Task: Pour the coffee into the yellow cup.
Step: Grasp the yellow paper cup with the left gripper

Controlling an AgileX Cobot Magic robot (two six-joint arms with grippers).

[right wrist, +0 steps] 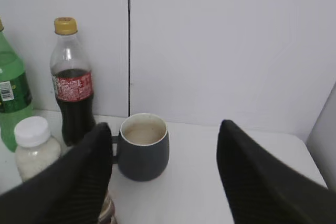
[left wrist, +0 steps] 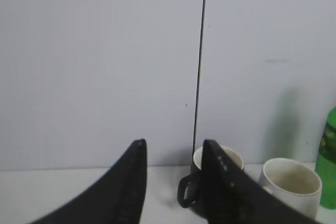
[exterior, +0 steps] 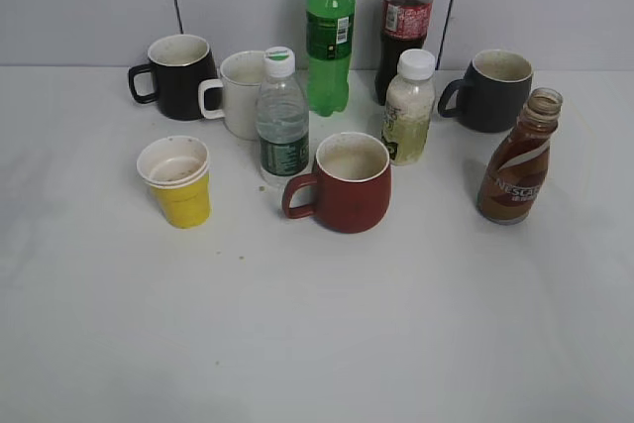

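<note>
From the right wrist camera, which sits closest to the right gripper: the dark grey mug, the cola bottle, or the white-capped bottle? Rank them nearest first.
1. Small white-capped bottle of pale drink, low on the left beside the left jaw of the right gripper.
2. Dark grey mug, in the middle, just beyond the jaws.
3. Yellow-capped cola bottle with red label, back left by the wall.

I can read "NESCAFE" in white on the coffee (exterior: pixel 518 161) bottle's label, near the desk's right edge. Other bottle labels stay too blurred for me.
</note>
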